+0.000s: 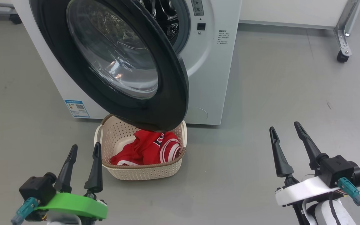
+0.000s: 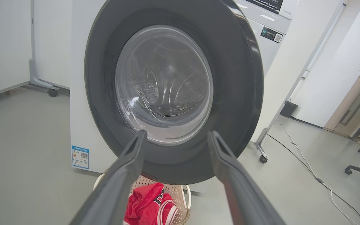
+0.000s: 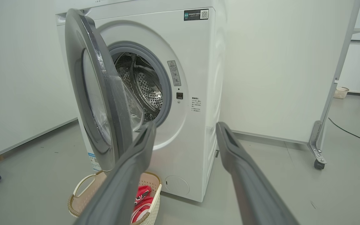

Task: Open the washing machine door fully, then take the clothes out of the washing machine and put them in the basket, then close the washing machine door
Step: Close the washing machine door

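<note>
Grey floor (image 1: 277,78), door (image 1: 114,62) overhanging basket (image 1: 142,166) rim

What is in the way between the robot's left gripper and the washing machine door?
Nothing visible. The open left gripper points straight at the washing machine door, with only open air between them. The basket holding the red clothes sits low, under the door's bottom rim, seemingly below that path.

White washing machine (image 1: 211,78), black-rimmed door (image 1: 170,103) half open, red clothes (image 1: 145,148) in cream basket (image 1: 142,172) beneath it
</note>
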Available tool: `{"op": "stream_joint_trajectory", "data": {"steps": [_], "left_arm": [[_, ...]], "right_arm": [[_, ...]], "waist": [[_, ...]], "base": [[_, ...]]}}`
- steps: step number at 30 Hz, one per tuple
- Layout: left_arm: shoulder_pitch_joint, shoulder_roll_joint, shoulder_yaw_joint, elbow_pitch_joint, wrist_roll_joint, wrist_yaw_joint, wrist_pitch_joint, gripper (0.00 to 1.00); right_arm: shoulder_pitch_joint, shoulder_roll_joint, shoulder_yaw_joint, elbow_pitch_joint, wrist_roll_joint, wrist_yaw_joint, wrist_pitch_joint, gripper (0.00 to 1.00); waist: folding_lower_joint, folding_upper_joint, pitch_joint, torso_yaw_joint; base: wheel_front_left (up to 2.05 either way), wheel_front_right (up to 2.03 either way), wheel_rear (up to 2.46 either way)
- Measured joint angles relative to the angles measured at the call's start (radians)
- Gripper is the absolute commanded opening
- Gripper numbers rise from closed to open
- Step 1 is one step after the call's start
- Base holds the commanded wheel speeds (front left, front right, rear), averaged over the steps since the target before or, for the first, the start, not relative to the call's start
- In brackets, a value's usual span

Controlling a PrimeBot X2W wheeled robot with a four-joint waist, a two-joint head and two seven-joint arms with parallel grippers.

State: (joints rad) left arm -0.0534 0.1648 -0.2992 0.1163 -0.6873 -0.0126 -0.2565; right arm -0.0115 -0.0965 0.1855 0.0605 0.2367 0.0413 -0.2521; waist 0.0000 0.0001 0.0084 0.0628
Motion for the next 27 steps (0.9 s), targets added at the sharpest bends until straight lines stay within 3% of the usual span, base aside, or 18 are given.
{"op": "stream_joint_trajectory", "data": {"steps": [27], "left_arm": [[0.059,-0.025,0.036,-0.022,0.093,-0.019,0.000,1.00]], "right_arm": [[0.004,0.004,0.009,0.000,0.000,0.001,0.000,1.00]], "waist": [[0.0000,0.0000,-0.011,0.008]], "base": [[0.00,0.00,0.00]]}}
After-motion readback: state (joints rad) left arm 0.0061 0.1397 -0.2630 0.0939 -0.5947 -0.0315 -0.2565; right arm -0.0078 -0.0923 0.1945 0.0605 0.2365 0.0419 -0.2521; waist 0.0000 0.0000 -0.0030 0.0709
